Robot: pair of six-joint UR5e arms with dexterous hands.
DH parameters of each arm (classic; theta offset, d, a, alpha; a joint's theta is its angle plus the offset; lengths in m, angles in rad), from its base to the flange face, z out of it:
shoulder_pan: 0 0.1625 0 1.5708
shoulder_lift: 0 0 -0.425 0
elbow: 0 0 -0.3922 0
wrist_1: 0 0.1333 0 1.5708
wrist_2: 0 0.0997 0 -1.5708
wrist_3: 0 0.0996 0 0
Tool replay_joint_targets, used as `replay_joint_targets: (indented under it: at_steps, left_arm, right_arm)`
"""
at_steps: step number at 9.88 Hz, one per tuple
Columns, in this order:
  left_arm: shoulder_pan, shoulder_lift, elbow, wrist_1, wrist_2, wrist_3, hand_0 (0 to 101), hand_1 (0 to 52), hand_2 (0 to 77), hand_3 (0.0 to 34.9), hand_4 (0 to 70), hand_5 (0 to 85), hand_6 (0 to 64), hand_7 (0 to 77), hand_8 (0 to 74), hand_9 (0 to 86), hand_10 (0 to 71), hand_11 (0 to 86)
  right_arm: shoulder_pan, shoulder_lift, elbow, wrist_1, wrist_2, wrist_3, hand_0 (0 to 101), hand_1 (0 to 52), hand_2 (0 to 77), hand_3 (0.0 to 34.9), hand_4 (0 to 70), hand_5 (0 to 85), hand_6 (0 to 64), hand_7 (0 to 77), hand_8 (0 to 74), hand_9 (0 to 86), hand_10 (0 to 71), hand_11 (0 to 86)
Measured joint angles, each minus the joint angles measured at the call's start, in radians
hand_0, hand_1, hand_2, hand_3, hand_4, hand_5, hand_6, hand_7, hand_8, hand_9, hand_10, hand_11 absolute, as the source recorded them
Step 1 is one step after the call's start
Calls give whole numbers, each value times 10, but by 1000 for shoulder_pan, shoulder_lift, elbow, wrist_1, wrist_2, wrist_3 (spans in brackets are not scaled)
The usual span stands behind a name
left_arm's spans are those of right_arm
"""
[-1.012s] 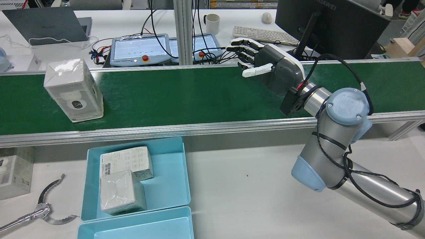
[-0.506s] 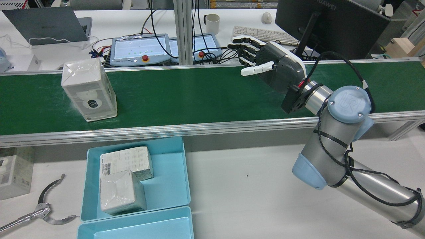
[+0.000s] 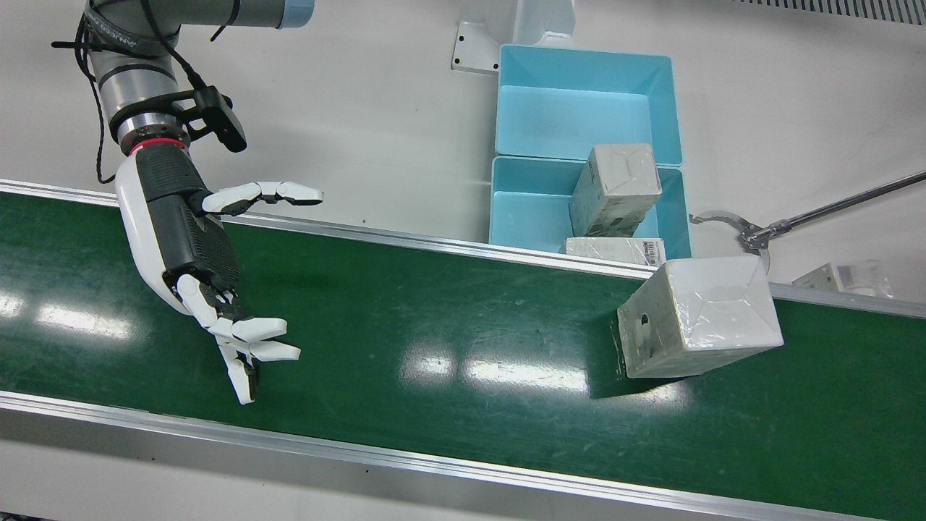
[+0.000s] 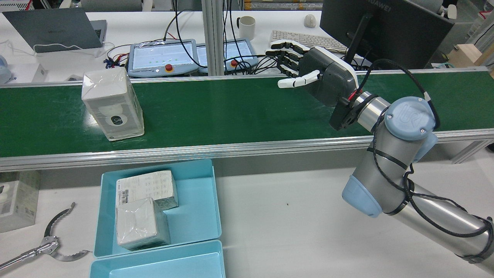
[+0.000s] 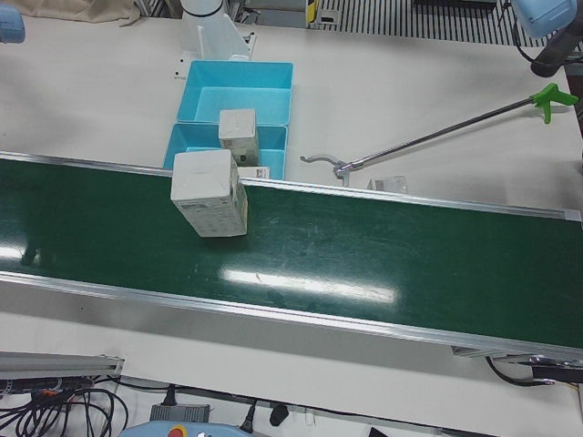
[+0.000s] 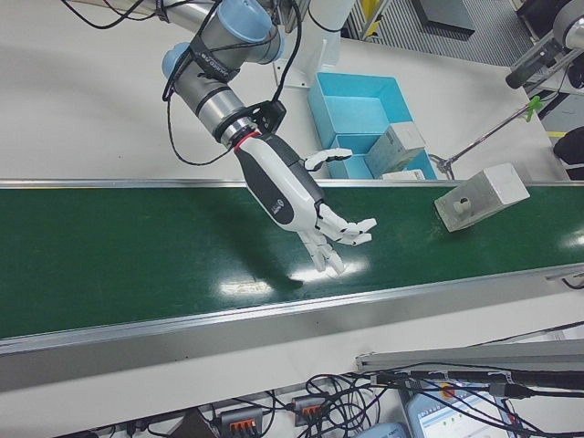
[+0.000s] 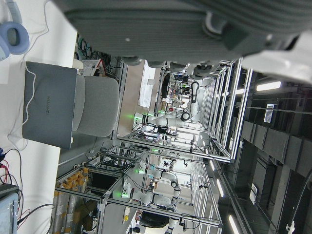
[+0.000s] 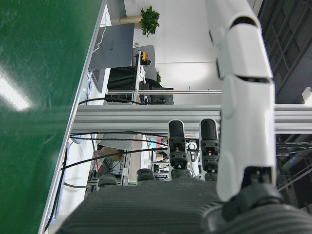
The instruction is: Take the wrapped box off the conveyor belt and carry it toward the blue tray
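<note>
The wrapped box (image 4: 112, 104) is white and film-covered, and it stands upright on the green conveyor belt (image 4: 231, 112), toward its left in the rear view. It also shows as the wrapped box (image 3: 698, 318), (image 5: 209, 193), (image 6: 482, 196). My right hand (image 4: 312, 75) hovers open over the belt far to the box's right, fingers spread, holding nothing. The same right hand (image 3: 195, 260), (image 6: 297, 196) is well apart from the box. The blue tray (image 4: 200, 216), (image 3: 521, 210) lies below the belt's near rail with two wrapped boxes inside. Only the left hand's dark palm (image 7: 195, 24) shows.
A second blue tray (image 4: 162, 264), (image 3: 579, 116) adjoins the first. A metal grabber tool (image 4: 46, 243), (image 3: 796, 217) lies beside the trays, near a boxed item (image 4: 15, 200). Teach pendants (image 4: 162, 56), a laptop and a monitor stand beyond the belt's far rail.
The wrapped box has travelled to the right along the belt in the rear view. My right hand has shifted slightly right and up, still open.
</note>
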Motion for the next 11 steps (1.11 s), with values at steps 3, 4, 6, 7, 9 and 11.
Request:
replay_joint_targets:
  at_steps: [3,4,6,7,9,11]
  left_arm:
    - [0,0,0,0,0,0,0,0,5,0,0,11,0,0,0,0,5,0]
    - [0,0,0,0,0,0,0,0,5,0,0,11,0,0,0,0,5,0]
    - [0,0,0,0,0,0,0,0,5,0,0,11,0,5,0,0,5,0]
    - [0,0,0,0,0,0,0,0,5,0,0,11,0,5,0,0,5,0]
    - [0,0,0,0,0,0,0,0,5,0,0,11,0,5,0,0,5,0]
    - [0,0,0,0,0,0,0,0,5,0,0,11,0,0,0,0,5,0]
  right_arm:
    - [-1,2,-3,0,-3,-8,485,158,158,173,98,322,38,235,0,54,0,11]
    - [-2,4,-2,0,-3,-9,485,158,158,173,98,322,38,235,0,54,0,11]
    - [-2,1,-2,0,-4,-9,485,153,175,169,98,322,38,240,0,60,0,11]
    - [-4,-2,-3,0,-4,-9,485,158,175,170,98,322,38,240,0,60,0,11]
    - [-8,-5,-5,0,-4,-10,485,158,164,171,60,322,38,240,0,54,0,11]
    - [-10,-7,-8,0,-4,-10,484,136,147,171,87,322,38,229,0,54,0,16]
